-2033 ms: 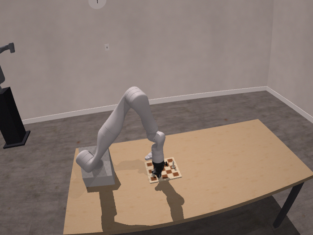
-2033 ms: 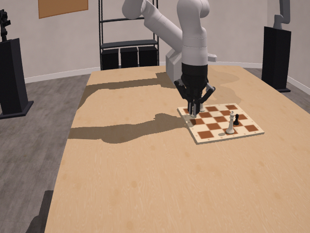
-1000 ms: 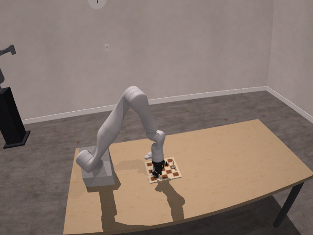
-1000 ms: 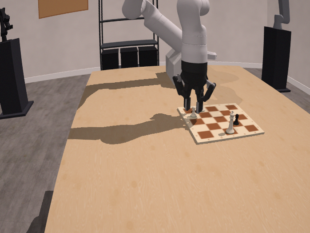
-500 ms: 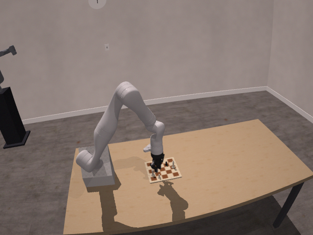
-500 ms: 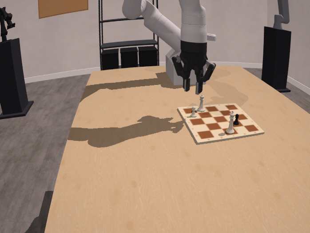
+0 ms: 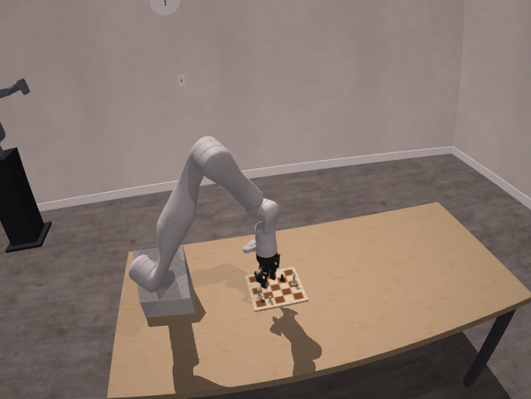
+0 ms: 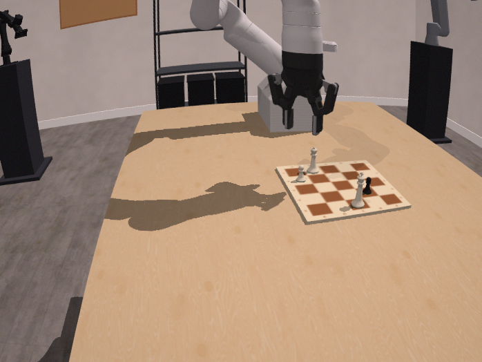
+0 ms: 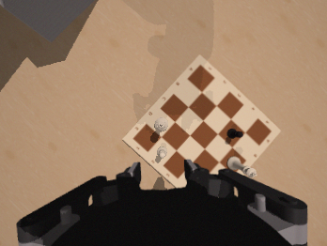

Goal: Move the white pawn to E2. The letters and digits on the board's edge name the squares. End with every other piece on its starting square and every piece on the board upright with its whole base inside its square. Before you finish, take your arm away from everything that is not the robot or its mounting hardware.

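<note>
The small white pawn [image 8: 300, 174] [image 7: 270, 300] [image 9: 162, 152] stands upright on a square at the edge of the chessboard [image 8: 320, 208] [image 7: 300, 296] [image 9: 204, 105]. I cannot read which square it is. My gripper [image 8: 302, 124] [image 7: 265, 281] [image 9: 163, 169] is open and empty. It hangs well above the pawn, apart from it. A tall white piece [image 8: 313, 160] [image 9: 161, 124] stands right behind the pawn. Another tall white piece [image 8: 358, 191] [image 9: 240, 166] and a black pawn [image 8: 367, 186] [image 9: 233, 134] stand on the board's other side. All pieces look upright.
The arm's grey base block [image 8: 272, 112] [image 7: 166, 292] sits on the wooden table [image 8: 233, 272] behind the board. Black pedestals [image 8: 19, 117] [image 8: 428, 86] and a dark shelf [image 8: 200, 74] stand on the floor beyond the table.
</note>
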